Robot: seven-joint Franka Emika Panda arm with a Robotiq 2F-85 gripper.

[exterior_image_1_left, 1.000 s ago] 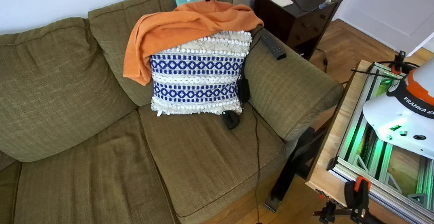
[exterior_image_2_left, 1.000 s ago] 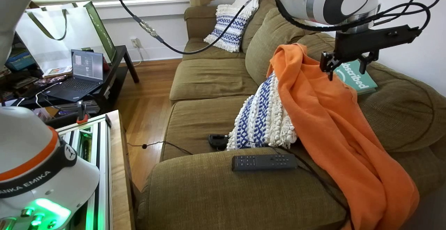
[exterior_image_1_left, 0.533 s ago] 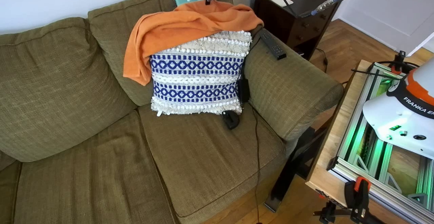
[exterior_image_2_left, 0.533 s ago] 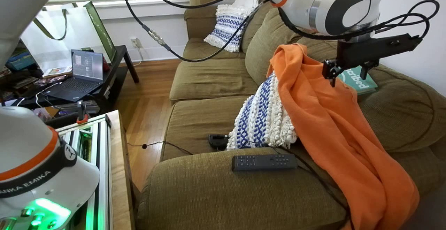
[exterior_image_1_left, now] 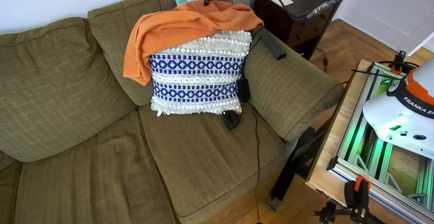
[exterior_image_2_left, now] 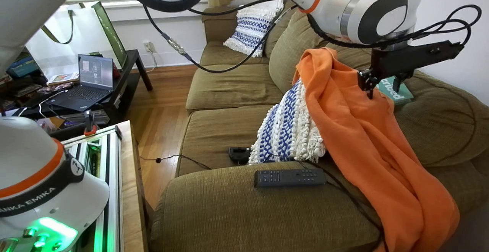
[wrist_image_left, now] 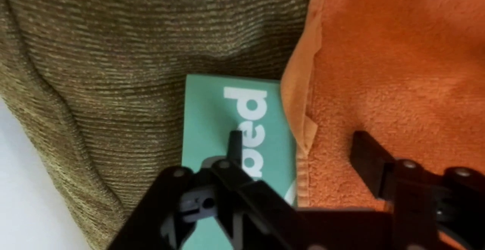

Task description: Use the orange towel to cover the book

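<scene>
Orange towel point(wrist_image_left: 394, 91): laps one side of the book point(wrist_image_left: 218, 121).
Gripper point(wrist_image_left: 297, 140): fingers point(wrist_image_left: 366, 155) wide, straddling the book's covered edge.
Hem point(wrist_image_left: 298, 108): we should pinch cloth alone, then draw it across the book.

Beneath my claw point(wrist_image_left: 297, 141), the towel point(wrist_image_left: 398, 75) overlapped the book point(wrist_image_left: 214, 115), which lay against the back cushion point(wrist_image_left: 125, 72). In both exterior views the towel draped across the top of the pillow point(exterior_image_1_left: 198, 78), and the remote point(exterior_image_1_left: 272, 45) rested on the armrest point(exterior_image_1_left: 293, 85).
</scene>
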